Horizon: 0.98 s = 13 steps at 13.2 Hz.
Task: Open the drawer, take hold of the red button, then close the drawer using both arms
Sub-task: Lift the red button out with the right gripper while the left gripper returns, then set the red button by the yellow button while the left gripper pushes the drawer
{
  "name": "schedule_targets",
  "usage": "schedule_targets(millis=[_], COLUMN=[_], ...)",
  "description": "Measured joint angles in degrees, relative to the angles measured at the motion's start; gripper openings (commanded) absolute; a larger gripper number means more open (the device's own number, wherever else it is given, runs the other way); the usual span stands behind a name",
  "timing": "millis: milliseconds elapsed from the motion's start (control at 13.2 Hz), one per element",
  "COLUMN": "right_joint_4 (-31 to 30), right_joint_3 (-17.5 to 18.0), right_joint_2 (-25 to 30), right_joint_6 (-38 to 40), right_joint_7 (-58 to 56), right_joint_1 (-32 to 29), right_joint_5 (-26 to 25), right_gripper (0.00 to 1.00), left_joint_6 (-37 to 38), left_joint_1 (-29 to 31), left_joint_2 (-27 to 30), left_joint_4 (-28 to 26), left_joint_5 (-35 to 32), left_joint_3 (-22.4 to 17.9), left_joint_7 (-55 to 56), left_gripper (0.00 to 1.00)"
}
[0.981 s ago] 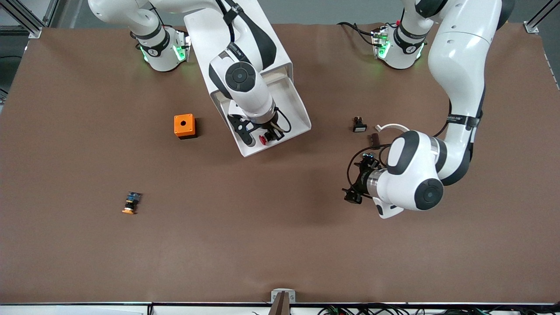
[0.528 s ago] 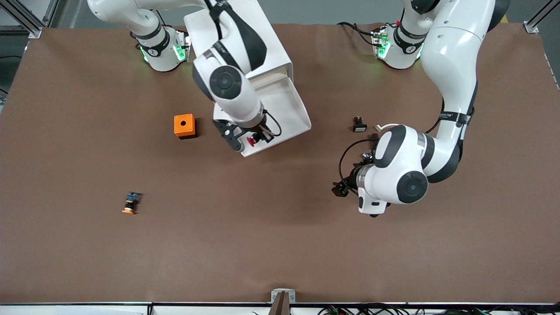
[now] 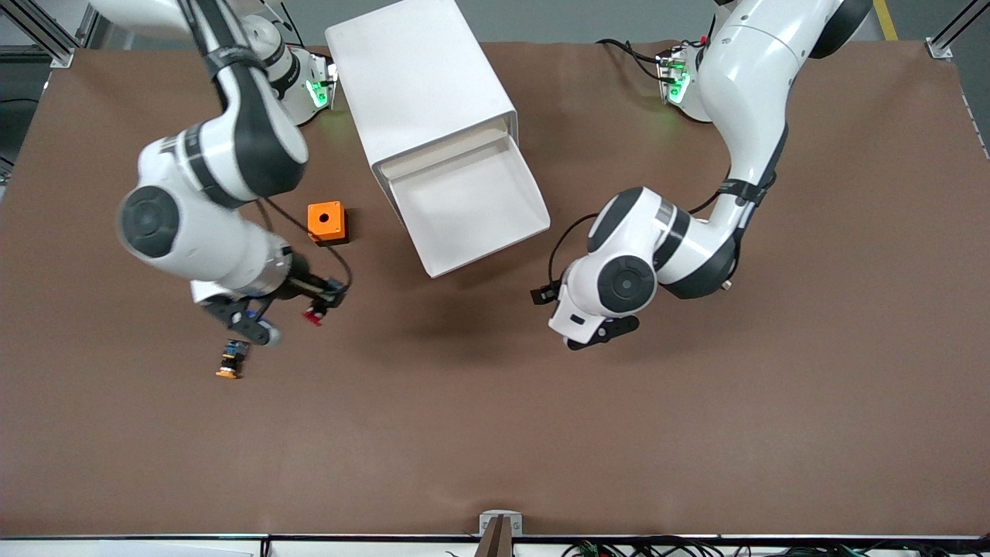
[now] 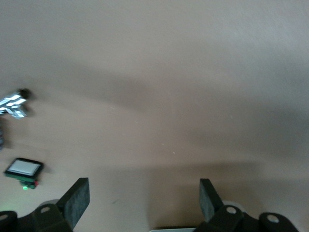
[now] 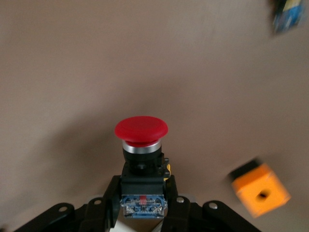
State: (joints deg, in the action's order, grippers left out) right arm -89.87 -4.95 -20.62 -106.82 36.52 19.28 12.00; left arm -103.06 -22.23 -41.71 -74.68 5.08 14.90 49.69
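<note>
The button point(image 5: 141, 159) is held in the right pincer point(image 3: 313, 303), which is clamped on its black body, with the red cap pointing away from the wrist. It is up in the air over the bare counter point(image 3: 495, 433), near the orange box point(image 3: 326, 223) and the yellow-capped button point(image 3: 230, 362). The drawer point(image 3: 468, 205) is pulled out of the white cabinet point(image 3: 421, 85) and nothing is seen in it.

The left pincer point(image 4: 145, 203) hangs over the bare counter just past the drawer's front, toward the left arm's end, and its fingers point(image 4: 77, 200) are held wide apart with nothing between them.

The drawer is likely to be closed next. To do it well, the left pincer should be laid flat against the cream front and pushed straight along the drawer's line, slowly, so the cabinet is not turned. The button should be kept gripped tight and well away.
</note>
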Motion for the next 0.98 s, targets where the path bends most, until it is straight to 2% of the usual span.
schedule_targets(millis=[226, 453, 755, 981], right_joint_4=[-0.4, -1.1, -1.2, -1.1], right_joint_3=[0.0, 0.0, 0.1, 0.1], right_joint_2=[-2.4, -7.7, -14.8, -17.9], right_joint_6=[-4.7, -11.5, -18.1, -20.4], right_joint_7=[-18.3, -29.3, -33.3, -35.7], right_joint_1=[-7.5, -11.5, -12.5, -12.8], right_joint_5=[-2.2, -2.3, -2.4, -2.5], right_gripper=[0.03, 0.03, 0.03, 0.04], left_joint_6=[-2.9, -3.0, -3.0, -3.0], left_joint_1=[-3.0, -4.9, -8.4, -9.0], left_joint_2=[-0.2, -0.4, -0.6, -0.6], left_joint_4=[-0.8, -1.3, -3.2, -3.5], left_joint_5=[2.5, 4.1, 4.1, 4.1], left_joint_3=[0.1, 0.4, 0.6, 3.7], left_joint_7=[4.7, 11.7, 17.4, 17.5], left_gripper=[1.0, 1.0, 1.0, 0.99])
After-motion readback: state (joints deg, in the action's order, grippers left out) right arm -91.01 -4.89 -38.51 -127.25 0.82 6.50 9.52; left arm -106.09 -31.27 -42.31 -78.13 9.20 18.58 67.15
